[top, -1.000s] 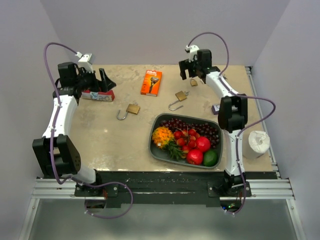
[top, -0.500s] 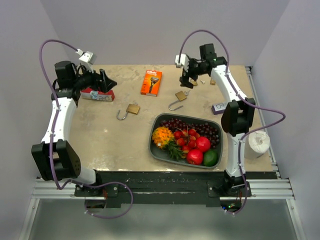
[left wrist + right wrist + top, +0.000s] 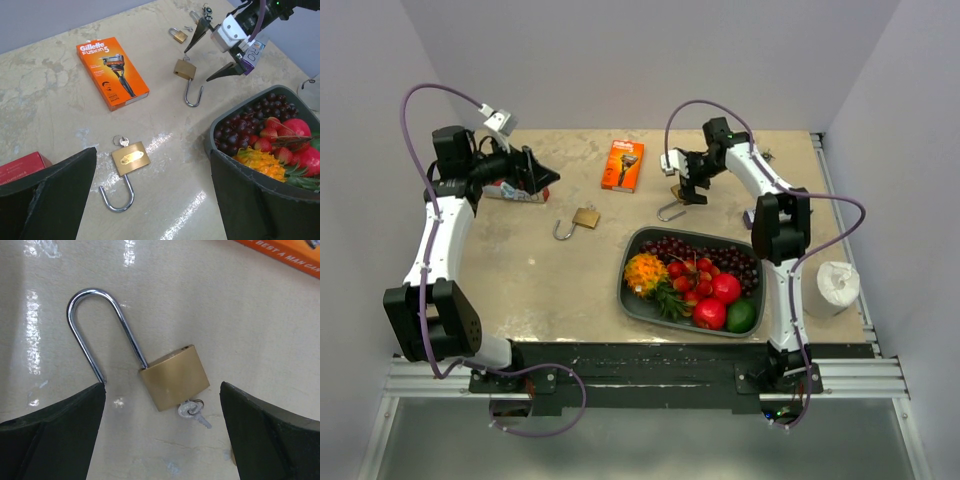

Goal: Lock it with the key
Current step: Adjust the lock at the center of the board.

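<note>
Two brass padlocks lie on the table with open shackles and a key in each. One padlock (image 3: pixel 585 217) lies left of centre and shows in the left wrist view (image 3: pixel 131 158), with its key (image 3: pixel 121 141) at the top. My left gripper (image 3: pixel 546 178) (image 3: pixel 152 152) is open and empty, above and behind it. The other padlock (image 3: pixel 678 194) (image 3: pixel 174 377) has a long shackle (image 3: pixel 95 325) and a key (image 3: pixel 194 412). My right gripper (image 3: pixel 690 188) (image 3: pixel 162 385) is open, directly above this padlock, one finger on each side, not touching it.
An orange razor box (image 3: pixel 622 165) lies at the back centre. A red box (image 3: pixel 515 193) lies under my left arm. A grey tray (image 3: pixel 630 298) of fruit stands at the front right. A small shut padlock (image 3: pixel 177 34) lies at the back. A white paper roll (image 3: pixel 837 288) stands just inside the right edge.
My right gripper has swung from the back of the table forward and left, and now hangs over the long-shackle padlock. My left gripper has shifted slightly right. Both padlocks are unmoved.
</note>
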`<state>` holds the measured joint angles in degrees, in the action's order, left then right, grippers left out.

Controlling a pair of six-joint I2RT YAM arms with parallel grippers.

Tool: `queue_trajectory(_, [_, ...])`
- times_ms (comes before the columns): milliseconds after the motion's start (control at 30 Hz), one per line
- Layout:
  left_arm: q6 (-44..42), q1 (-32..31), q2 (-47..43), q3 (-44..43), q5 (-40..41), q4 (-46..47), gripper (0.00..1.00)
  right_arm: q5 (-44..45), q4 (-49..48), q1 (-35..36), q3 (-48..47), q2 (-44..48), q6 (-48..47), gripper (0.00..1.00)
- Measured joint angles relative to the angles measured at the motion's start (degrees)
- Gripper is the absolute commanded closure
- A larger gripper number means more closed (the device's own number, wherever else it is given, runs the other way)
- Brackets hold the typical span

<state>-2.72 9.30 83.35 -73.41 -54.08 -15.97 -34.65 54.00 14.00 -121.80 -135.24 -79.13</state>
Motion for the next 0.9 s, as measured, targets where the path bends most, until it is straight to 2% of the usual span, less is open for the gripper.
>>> queue_trajectory(267, [0.0, 0.0, 0.0, 0.0, -0.8, -0.1, 0.0, 4.5, -9.6, 2.8, 11.1, 1.9, 1.5, 0.01])
queue_trajectory(433, [-0.1, 0.0, 0.2, 0.0, -0.9, -0.4, 0.0, 6.7, -16.4, 5.3, 14.5, 3.4, 4.2, 0.01])
queue_trajectory(667, [-0.9, 0.0, 0.2, 0.0, -1.0, -1.6, 0.0, 9.9, -22.9, 8.3, 13.8, 2.7, 11.2, 0.02])
queue_trajectory(900, [-1.5, 0.0, 0.2, 0.0, -1.0, -2.4, 0.01, 10.2, -23.2, 8.4, 3.5, -4.0, 20.5, 0.01])
